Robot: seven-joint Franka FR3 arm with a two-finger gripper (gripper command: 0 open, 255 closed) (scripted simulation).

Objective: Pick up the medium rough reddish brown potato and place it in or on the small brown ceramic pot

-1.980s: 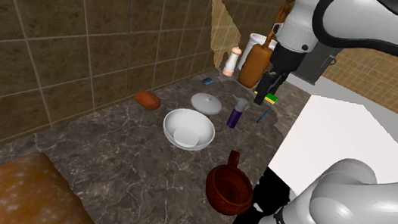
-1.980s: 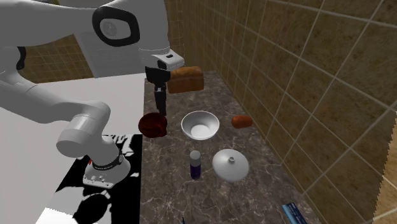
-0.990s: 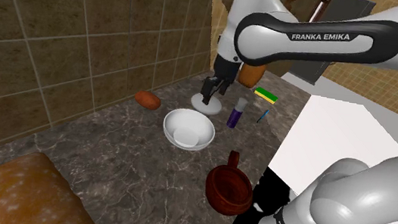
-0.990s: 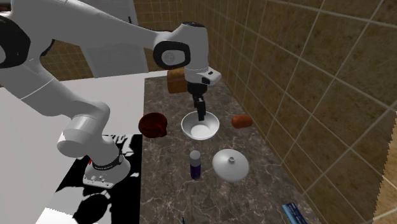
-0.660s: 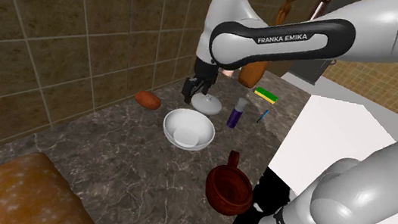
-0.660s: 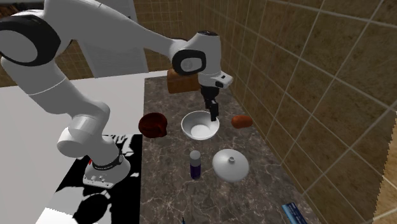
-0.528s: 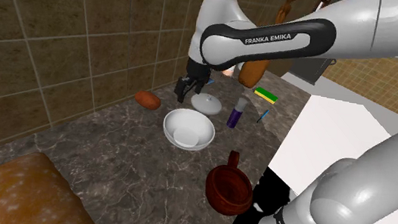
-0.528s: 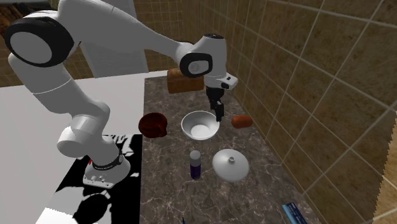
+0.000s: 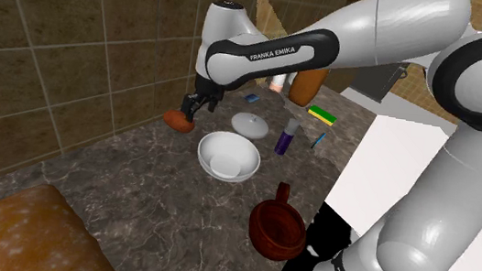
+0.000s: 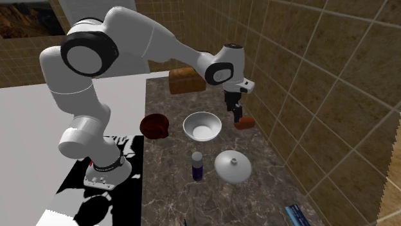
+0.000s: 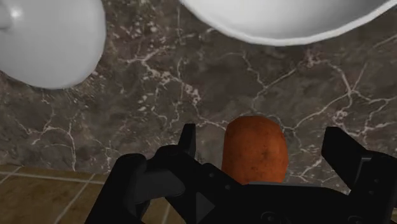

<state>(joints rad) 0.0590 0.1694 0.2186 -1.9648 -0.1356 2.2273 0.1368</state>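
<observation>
The reddish-brown potato [image 9: 176,120] lies on the dark marble counter close to the tiled wall, also seen as potato [image 10: 245,123]. My black gripper [image 9: 192,106] hangs just over it, gripper [image 10: 236,114] reaching in from the bowl's side. In the wrist view the potato [image 11: 254,151] sits between the two fingers of the gripper [image 11: 264,145], which stand apart and touch neither side of it, so the gripper is open. The small brown pot [image 9: 276,228] with its handle stands near the stand's edge, pot [image 10: 155,126], well away from the gripper.
A white bowl [image 9: 228,156] sits between potato and pot, with a white lid [image 9: 251,124] and a purple bottle [image 9: 287,137] beyond it. A bread loaf [image 9: 26,232] lies at the shoulder view's lower left. The tiled wall [image 9: 72,57] runs right behind the potato.
The arm has swung from above the bowl and lid toward the wall and come down over the potato. The fingers have stayed apart; nothing on the counter has moved.
</observation>
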